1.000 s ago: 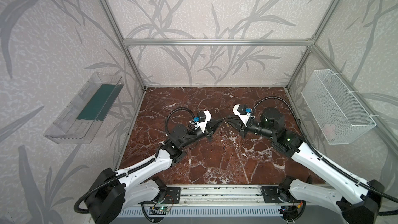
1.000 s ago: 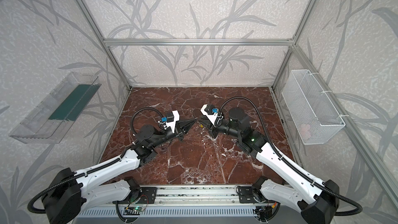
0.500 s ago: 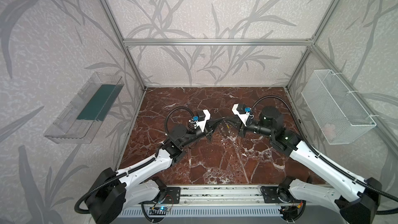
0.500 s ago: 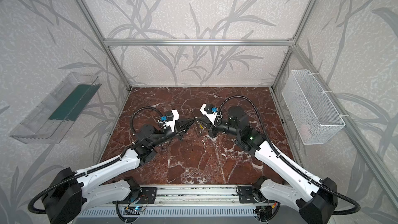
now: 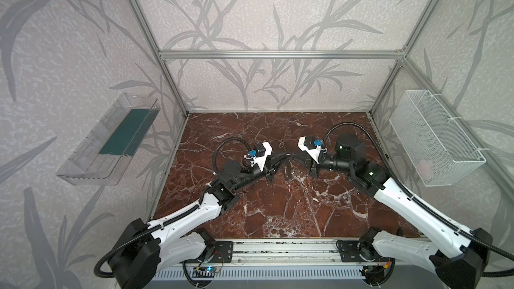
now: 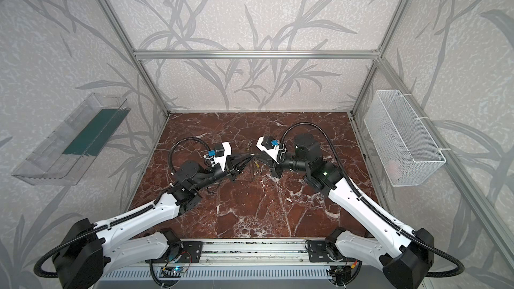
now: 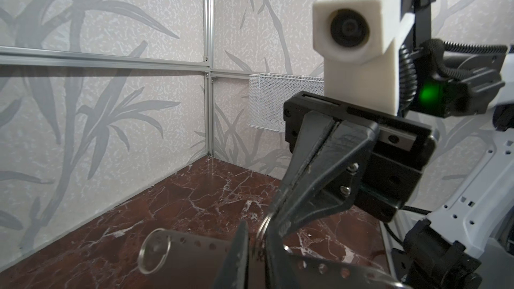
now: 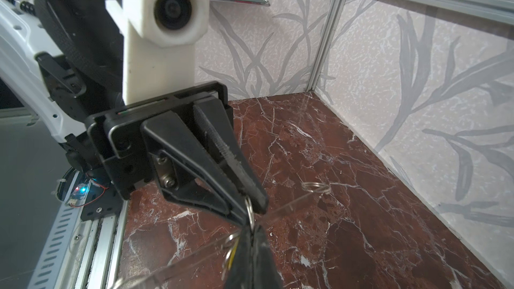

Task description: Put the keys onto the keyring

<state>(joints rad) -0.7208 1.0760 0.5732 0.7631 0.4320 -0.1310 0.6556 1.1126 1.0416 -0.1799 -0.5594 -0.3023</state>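
- The keyring [image 8: 249,209], a thin silver ring, hung in the air between the two arms over the middle of the worktop, its yellow tag [image 8: 231,257] dangling just beside it.
- The right fingers [image 7: 345,162] were pressed fully together, pinching the keyring at their tips.
- The left fingers [image 8: 239,170] stood almost together with the keyring at their tips; whether they gripped it could not be told.
- The keys [image 7: 194,262], a flat piece with small holes along its edge, sat level with the fingertips, touching or just beside the keyring; whether it was threaded on could not be told.
- The worktop [image 5: 278,204] was dark red marble with white veins.
- Pale walls with a grey leaf pattern and a metal frame enclosed it, with a clear tray [image 5: 108,145] on the left wall and a white wire basket [image 5: 434,140] on the right wall.
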